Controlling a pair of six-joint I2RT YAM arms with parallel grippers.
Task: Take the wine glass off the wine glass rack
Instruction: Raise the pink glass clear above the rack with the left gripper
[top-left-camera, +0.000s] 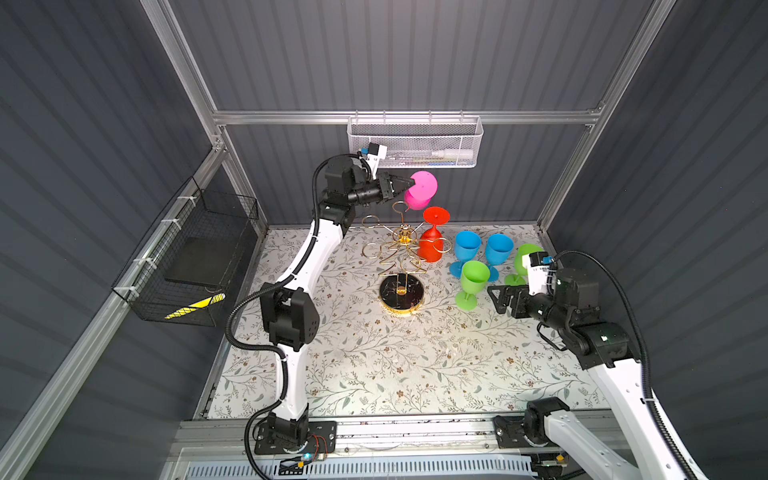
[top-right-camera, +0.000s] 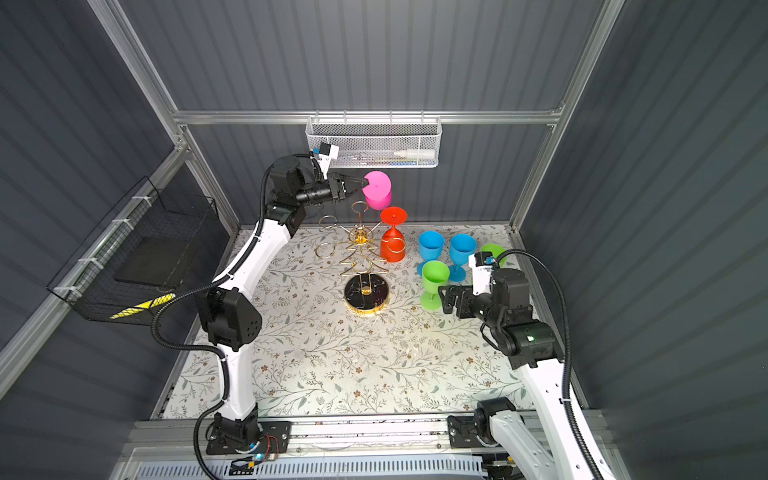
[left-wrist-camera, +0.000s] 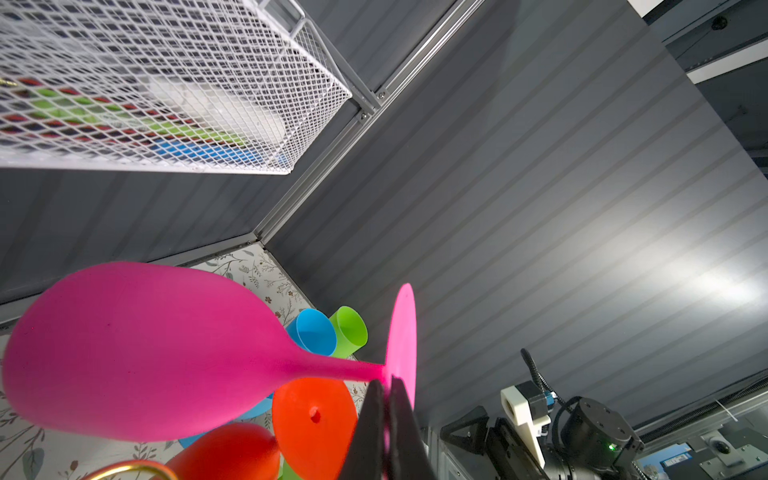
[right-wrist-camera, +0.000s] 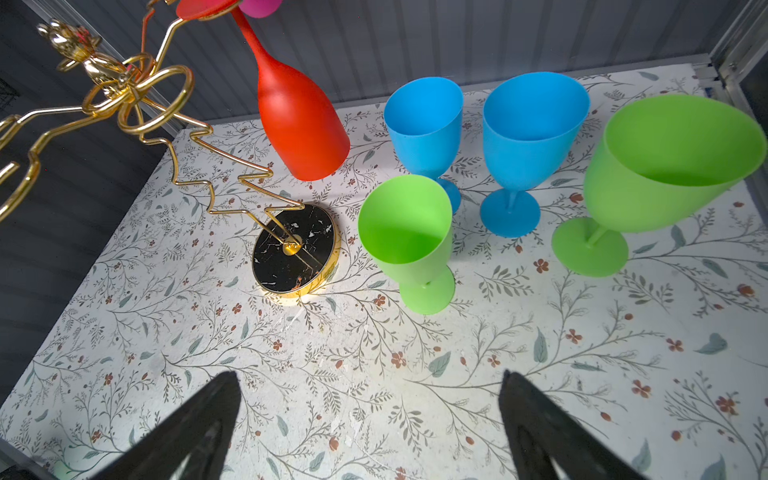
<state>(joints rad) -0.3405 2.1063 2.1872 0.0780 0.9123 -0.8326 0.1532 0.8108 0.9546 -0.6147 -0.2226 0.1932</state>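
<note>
The wine glass rack (top-left-camera: 405, 241) is a gold wire stand on a round black base (top-left-camera: 402, 293) in the middle of the table. A pink wine glass (top-left-camera: 420, 190) hangs tilted from my left gripper, high by the rack's back ring arm. My left gripper (top-left-camera: 412, 182) is shut on the rim of its foot disc (left-wrist-camera: 403, 332). The gold ring next to the pink bowl looks empty. A red wine glass (top-left-camera: 432, 245) hangs upside down on the rack's right arm. My right gripper (right-wrist-camera: 369, 377) is open and high over the table, right of the base (right-wrist-camera: 295, 249), with nothing between its fingers.
Two blue glasses (top-left-camera: 467, 249) (top-left-camera: 498, 249) and two green glasses (top-left-camera: 473, 282) (top-left-camera: 524, 257) stand upright right of the rack. A white mesh basket (top-left-camera: 415, 143) hangs on the back wall just above the left gripper. A black wire basket (top-left-camera: 187, 257) is on the left wall.
</note>
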